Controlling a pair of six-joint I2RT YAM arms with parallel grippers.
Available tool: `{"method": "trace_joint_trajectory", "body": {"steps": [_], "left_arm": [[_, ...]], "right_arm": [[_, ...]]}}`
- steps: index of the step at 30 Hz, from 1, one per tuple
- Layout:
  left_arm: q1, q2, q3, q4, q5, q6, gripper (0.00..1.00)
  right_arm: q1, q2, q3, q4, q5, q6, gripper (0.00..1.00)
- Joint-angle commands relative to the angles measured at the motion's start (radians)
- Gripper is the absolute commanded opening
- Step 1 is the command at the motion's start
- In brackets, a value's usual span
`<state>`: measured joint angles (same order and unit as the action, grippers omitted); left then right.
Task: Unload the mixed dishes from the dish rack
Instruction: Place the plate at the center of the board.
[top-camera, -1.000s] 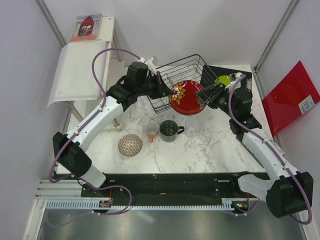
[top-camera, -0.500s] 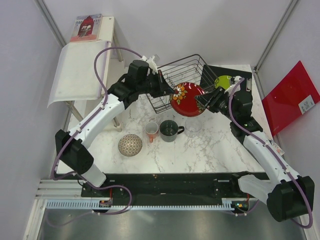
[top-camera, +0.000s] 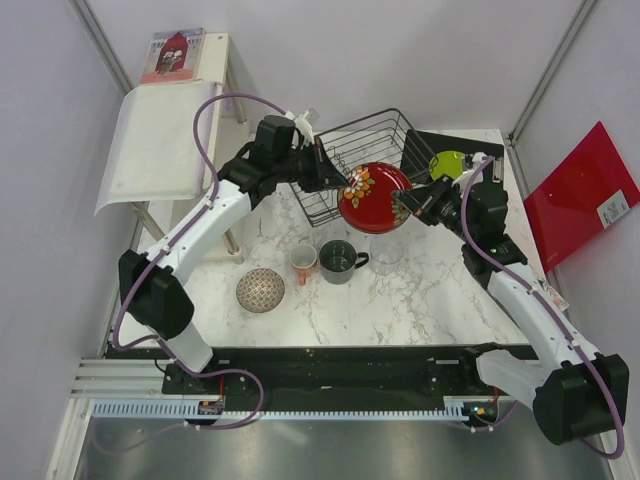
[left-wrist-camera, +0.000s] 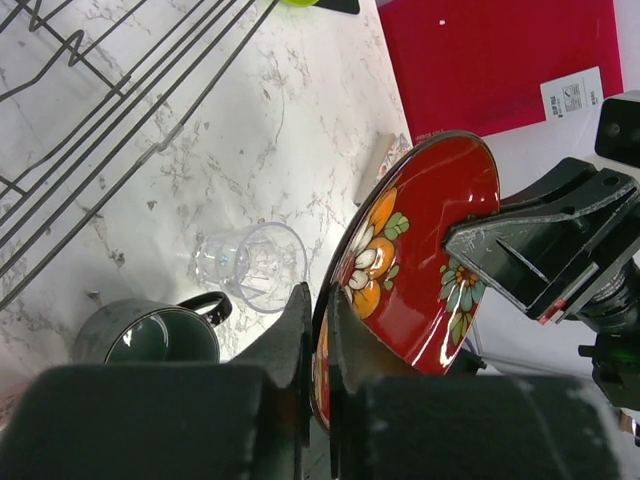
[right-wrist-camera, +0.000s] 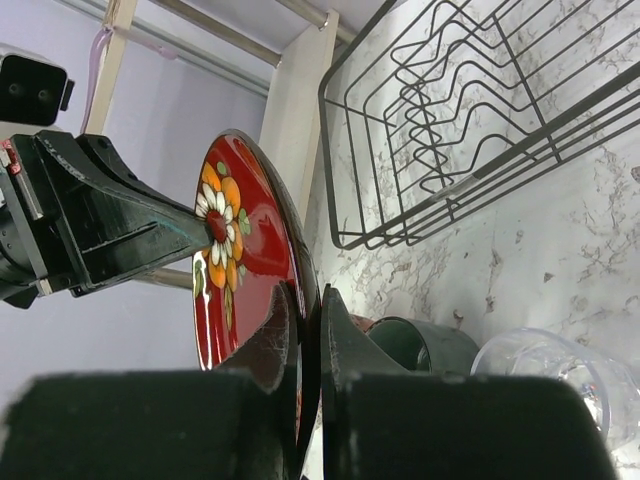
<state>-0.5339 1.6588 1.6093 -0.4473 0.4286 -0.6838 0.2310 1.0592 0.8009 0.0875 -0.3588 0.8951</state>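
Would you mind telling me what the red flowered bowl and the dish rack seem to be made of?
The red bowl: glossy lacquerware or glazed ceramic, going by its sharp highlights; unclear which. The dish rack: dark metal wire, seemingly coated.

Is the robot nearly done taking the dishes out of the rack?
Nearly, it seems. Done: the small patterned bowl, orange-red cup, dark grey mug and clear glass stand on the table, and the green plate sits outside the dish rack, whose prongs look bare. In hand: the left gripper and right gripper pinch the red bowl by opposite edges. Left: setting that bowl down.
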Motion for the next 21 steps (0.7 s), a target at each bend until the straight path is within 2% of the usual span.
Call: {"method": "trace_joint_trajectory", "body": {"steps": [1,3,4,6,7,12,15,18,21], "left_arm": [[0.014,0.009,0.081,0.140,0.019,-0.025,0.31],[0.029,0.007,0.098,0.133,0.006,0.007,0.53],[0.035,0.009,0.109,0.125,-0.001,0.013,0.70],[0.063,0.007,0.138,0.116,-0.028,0.026,0.85],[0.071,0.004,0.146,0.110,-0.037,0.030,0.99],[0.101,-0.022,0.166,0.102,-0.167,0.056,0.99],[0.101,-0.068,0.106,0.107,-0.249,0.040,0.99],[0.101,-0.125,-0.014,0.165,-0.248,0.021,0.99],[0.101,-0.168,-0.118,0.203,-0.186,0.010,0.99]], "right_arm": [[0.024,-0.028,-0.006,-0.051,-0.082,-0.101,0.00],[0.024,-0.034,0.001,-0.063,-0.072,-0.102,0.00],[0.024,-0.039,0.009,-0.069,-0.069,-0.104,0.00],[0.024,-0.045,0.017,-0.084,-0.042,-0.104,0.00],[0.024,-0.054,0.021,-0.086,-0.029,-0.105,0.00],[0.021,-0.073,0.050,-0.135,0.087,-0.079,0.00],[-0.001,-0.055,0.101,-0.132,0.242,-0.009,0.00],[-0.048,0.049,0.171,-0.124,0.388,0.042,0.00],[-0.122,0.158,0.225,-0.072,0.486,0.114,0.00]]}}
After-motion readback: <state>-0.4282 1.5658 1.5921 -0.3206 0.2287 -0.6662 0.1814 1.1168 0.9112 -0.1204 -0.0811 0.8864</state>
